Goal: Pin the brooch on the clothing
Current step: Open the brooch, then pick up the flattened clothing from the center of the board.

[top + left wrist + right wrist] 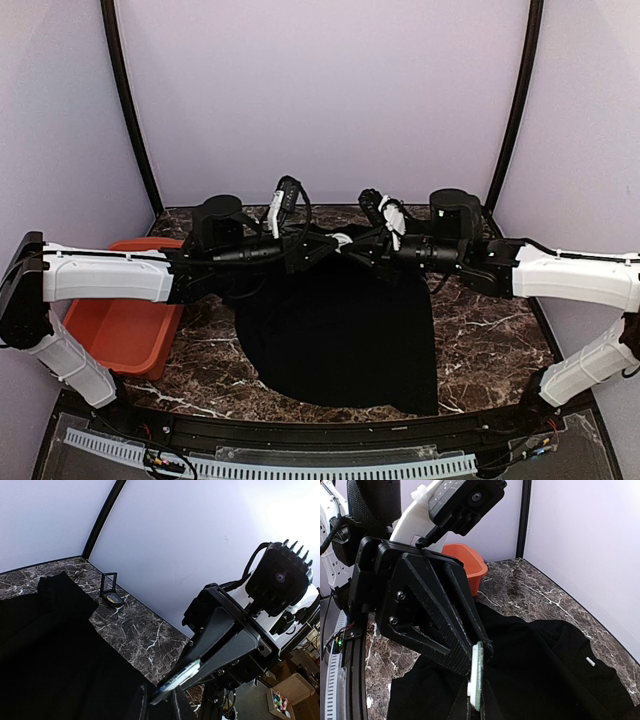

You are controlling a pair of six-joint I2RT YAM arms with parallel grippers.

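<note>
Over the plain black T-shirt, the left fingers and right fingers both clench a pale round brooch.

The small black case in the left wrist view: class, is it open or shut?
Open. The case has its lid standing upright over its base; its contents are too small to tell.
</note>
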